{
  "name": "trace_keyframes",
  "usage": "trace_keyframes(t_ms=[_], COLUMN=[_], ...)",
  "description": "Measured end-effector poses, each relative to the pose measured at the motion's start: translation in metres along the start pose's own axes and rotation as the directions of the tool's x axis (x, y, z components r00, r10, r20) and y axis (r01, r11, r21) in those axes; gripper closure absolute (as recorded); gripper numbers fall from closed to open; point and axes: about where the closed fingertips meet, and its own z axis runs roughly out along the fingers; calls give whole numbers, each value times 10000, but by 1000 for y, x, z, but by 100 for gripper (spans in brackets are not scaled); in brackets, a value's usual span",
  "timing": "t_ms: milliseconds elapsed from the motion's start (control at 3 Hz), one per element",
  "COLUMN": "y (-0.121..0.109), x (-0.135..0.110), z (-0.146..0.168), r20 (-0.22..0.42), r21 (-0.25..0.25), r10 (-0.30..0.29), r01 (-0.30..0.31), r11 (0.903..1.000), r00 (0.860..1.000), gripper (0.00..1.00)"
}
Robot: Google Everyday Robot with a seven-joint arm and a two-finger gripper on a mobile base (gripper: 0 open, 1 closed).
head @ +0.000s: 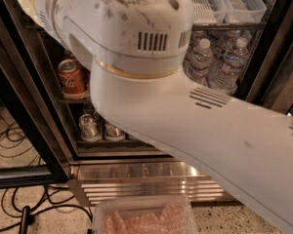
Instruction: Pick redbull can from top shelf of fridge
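My white arm (151, 82) fills most of the camera view and blocks the middle of the fridge (49, 145). The gripper is out of view, past the arm's big joint at the upper left. The top shelf (219, 6) shows at the upper right as white slotted plastic trays on a dark wire rack. The redbull can is hidden or out of view. A red cola can (72, 77) stands on a lower rack at the left, and water bottles (224, 65) stand on the rack under the top shelf at the right.
Silver-topped cans (89, 127) sit on the bottom rack. The ribbed steel base (136, 179) runs below. A clear plastic bin (144, 217) lies on the floor in front. Black cables (14, 213) trail on the speckled floor at the left. The open door frame (24, 106) stands at the left.
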Motion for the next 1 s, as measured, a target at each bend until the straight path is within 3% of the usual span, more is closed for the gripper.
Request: trace_keyframes(t_ms=[333,1000], y=[5,-49], x=[-8,5], z=[-2,-52], r20=[85,-402], r21=[-9,1041], r10=[-367,-357], r01=[367,398], r11=[9993,9938], r00=[9993,9986], gripper=[100,100])
